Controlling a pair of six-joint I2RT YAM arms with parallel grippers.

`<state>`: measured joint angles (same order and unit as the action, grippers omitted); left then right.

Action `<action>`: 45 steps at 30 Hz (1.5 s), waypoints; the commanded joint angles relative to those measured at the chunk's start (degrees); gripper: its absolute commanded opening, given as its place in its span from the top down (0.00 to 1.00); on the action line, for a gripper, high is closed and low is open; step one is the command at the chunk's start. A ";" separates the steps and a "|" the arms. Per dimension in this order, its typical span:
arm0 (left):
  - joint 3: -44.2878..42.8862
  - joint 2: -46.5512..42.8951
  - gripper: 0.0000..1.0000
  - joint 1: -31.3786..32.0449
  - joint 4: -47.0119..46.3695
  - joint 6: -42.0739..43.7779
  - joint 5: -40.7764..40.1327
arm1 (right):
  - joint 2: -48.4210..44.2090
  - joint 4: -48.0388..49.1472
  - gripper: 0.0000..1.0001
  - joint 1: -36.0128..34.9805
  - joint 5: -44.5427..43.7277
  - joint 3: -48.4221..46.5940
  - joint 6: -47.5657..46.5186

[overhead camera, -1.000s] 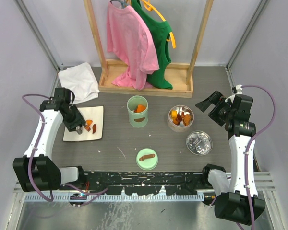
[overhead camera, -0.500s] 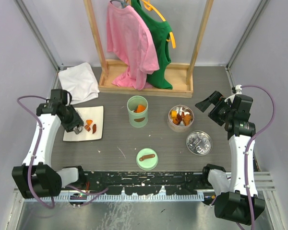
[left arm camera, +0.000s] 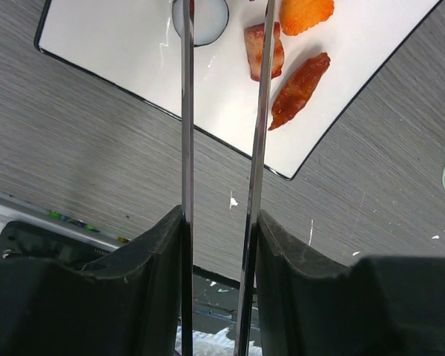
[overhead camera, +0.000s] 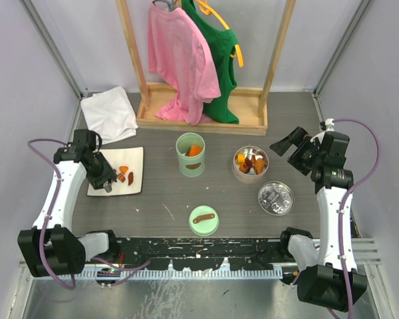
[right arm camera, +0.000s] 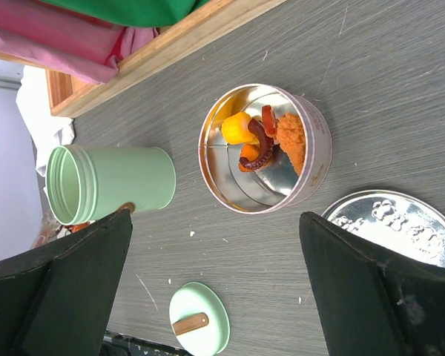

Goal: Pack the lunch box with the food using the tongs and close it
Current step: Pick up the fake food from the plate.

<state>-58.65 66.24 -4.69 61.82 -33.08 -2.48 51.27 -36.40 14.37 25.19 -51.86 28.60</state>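
Worktop (overhead camera: pixel 166 196): grey woodgrain, pale walls (overhead camera: pixel 20 86).
Left claw (left arm camera: pixel 221 222): nearly closed, gripping tongs (left arm camera: pixel 186 111).
Right claw (overhead camera: pixel 287 143): wide apart, empty.

Robot test cell, lab-type enclosure, nothing domestic about it; blank pale wall panels (overhead camera: pixel 13 80) close it in at 9, 12 and 3 o'clock, braced by slanted metal struts (overhead camera: pixel 50 46); grey wood-grain table (overhead camera: pixel 166 193) fills the box; black slotted rail (overhead camera: pixel 206 247) at 6 o'clock carries two white-and-black arms, left arm (overhead camera: pixel 53 196) at 8, right arm (overhead camera: pixel 332 219) at 4; purple cables (overhead camera: pixel 354 120) loop off each; props look staged: wooden clothes rack (overhead camera: pixel 199 121) at 12 with pink shirt (overhead camera: pixel 179 60) and green shirt (overhead camera: pixel 219 80); white cloth (overhead camera: pixel 110 113) at 10.
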 commanded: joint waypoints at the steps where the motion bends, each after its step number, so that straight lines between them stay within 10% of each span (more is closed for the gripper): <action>1: 0.49 1.12 0.61 -0.41 -2.56 0.02 0.94 | -0.11 2.39 0.00 0.21 0.56 -0.61 -0.60; 14: -2.08 5.92 0.69 -0.41 -3.19 2.81 1.79 | -0.07 2.30 0.00 0.20 0.03 -0.13 -1.27; 21: -4.74 1.84 0.90 -0.41 -2.90 4.48 4.69 | -0.01 2.03 0.00 0.18 0.40 -0.52 -1.23; 45: -19.85 -5.36 0.92 -0.41 2.31 2.85 19.40 | -0.18 1.99 0.00 0.19 0.92 -0.55 -0.66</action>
<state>-74.43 61.91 -4.80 64.45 -30.65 11.84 51.40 -36.40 14.37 25.21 -51.72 28.21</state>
